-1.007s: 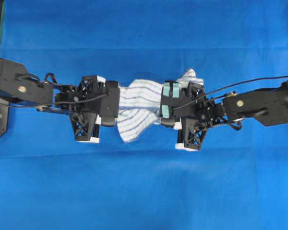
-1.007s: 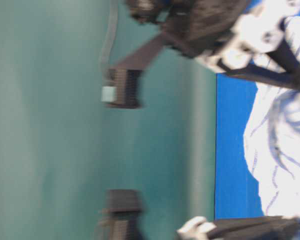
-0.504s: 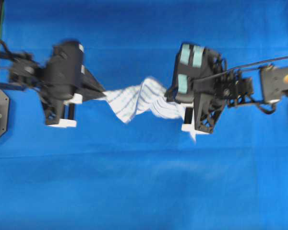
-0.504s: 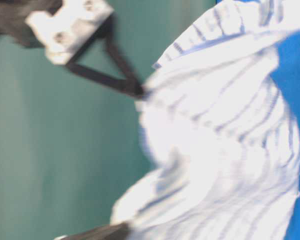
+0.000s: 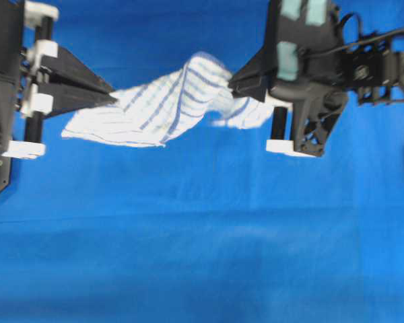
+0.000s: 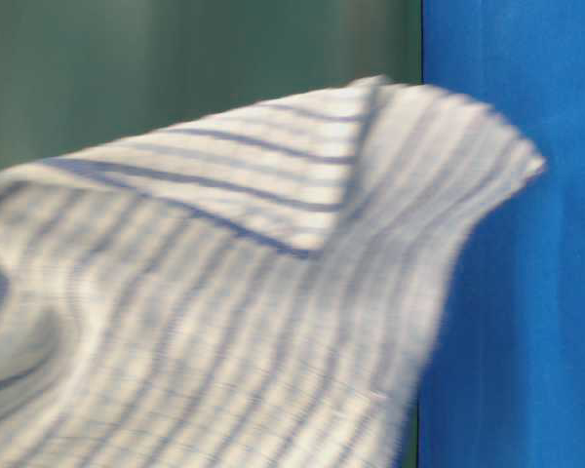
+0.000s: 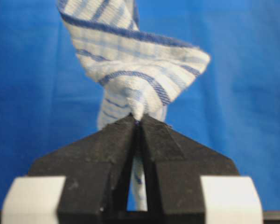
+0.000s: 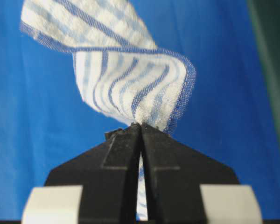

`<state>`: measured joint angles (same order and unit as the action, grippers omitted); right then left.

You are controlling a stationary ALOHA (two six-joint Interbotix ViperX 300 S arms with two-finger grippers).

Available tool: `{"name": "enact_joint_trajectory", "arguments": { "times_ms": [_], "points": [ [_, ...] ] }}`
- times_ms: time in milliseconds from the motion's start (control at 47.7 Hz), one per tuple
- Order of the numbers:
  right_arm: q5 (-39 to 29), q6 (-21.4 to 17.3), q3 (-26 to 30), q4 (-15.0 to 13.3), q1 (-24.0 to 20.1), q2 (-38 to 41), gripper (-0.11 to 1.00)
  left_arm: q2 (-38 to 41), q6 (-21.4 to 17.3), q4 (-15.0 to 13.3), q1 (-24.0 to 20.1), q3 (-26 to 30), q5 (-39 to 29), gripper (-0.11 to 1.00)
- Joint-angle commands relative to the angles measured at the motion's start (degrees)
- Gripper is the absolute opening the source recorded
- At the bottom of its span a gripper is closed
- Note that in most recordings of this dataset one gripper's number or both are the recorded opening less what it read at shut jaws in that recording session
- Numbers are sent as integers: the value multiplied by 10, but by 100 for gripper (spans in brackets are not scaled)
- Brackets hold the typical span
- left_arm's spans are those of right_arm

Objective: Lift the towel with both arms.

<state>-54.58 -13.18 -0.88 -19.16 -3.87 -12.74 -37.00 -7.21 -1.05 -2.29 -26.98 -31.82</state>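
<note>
We see a plain blue cloth point(image 5: 202, 235) filling the overhead frame. Across its upper middle the towel point(image 5: 161, 104) hangs stretched between the two arms, sagging and twisted, clear of the blue surface. In the table-level view the towel point(image 6: 224, 292) fills most of the frame, blurred. At the upper left edge the left gripper point(image 5: 113, 98) has its jaws pressed together, pinching one end of the towel point(image 7: 135, 88). At the upper right the right gripper point(image 5: 231, 83), with teal tape patches point(image 5: 287, 57), likewise pinches the other end point(image 8: 130, 88).
</note>
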Motion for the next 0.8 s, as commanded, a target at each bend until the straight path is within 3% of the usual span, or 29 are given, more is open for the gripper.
{"name": "enact_joint_trajectory", "arguments": {
  "times_ms": [0, 231, 776],
  "points": [
    [-16, 7, 44, -3, -5, -9, 1, -3, 1, 0, -1, 46, -16, 2],
    [-46, 15, 89, -3, -17, -8, 1, 3, -3, 2, -1, 102, -47, 2],
    [-48, 21, 86, 1, -18, -6, 1, 18, -4, 2, -1, 103, -49, 2]
  ]
}}
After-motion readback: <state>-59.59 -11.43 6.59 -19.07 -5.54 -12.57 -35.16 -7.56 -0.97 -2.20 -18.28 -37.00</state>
